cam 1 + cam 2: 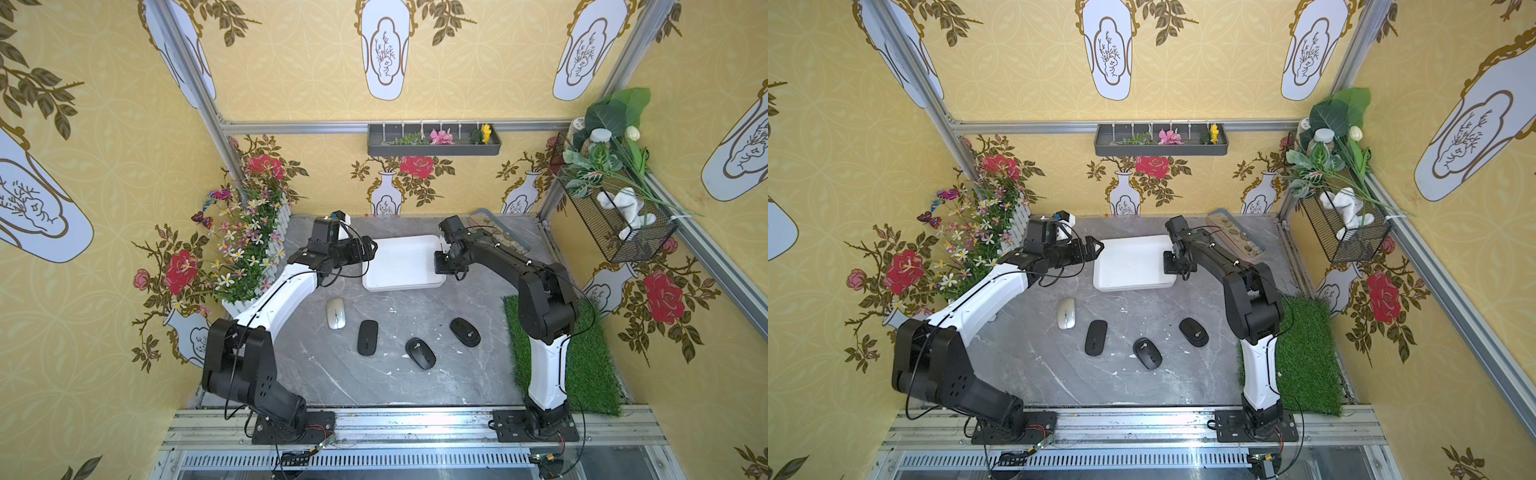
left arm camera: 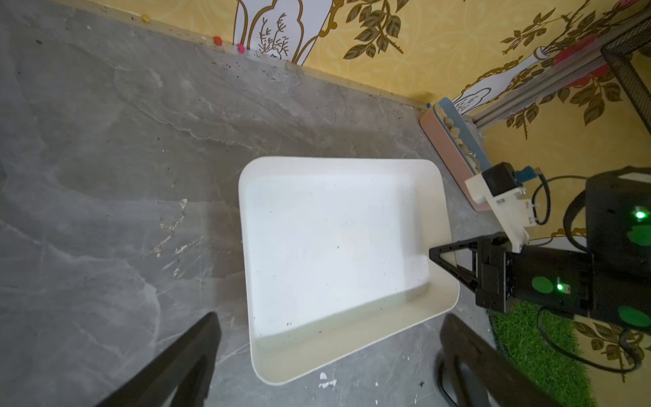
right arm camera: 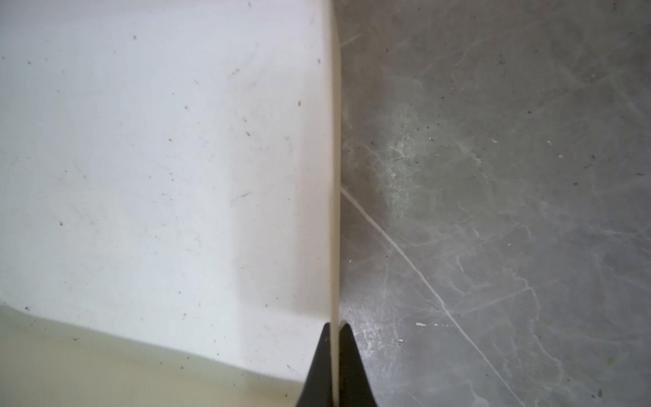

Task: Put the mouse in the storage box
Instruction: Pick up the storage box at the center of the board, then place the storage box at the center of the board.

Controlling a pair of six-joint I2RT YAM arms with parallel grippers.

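there, smooth white round-cornered storage box (image 1: 399, 266) on veined grey tabletop (image 1: 374, 374)

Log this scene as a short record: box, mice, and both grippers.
storage box: white, empty, rear centre of table
mice: silver mouse, three black mice, all on table, outside box
right gripper: jaws shut on box wall
left gripper: jaws open, at box's opposite side, holding nothing

Grass mat (image 1: 594, 365), flowers (image 1: 249, 249), seemingly pebble tray (image 2: 451, 148)
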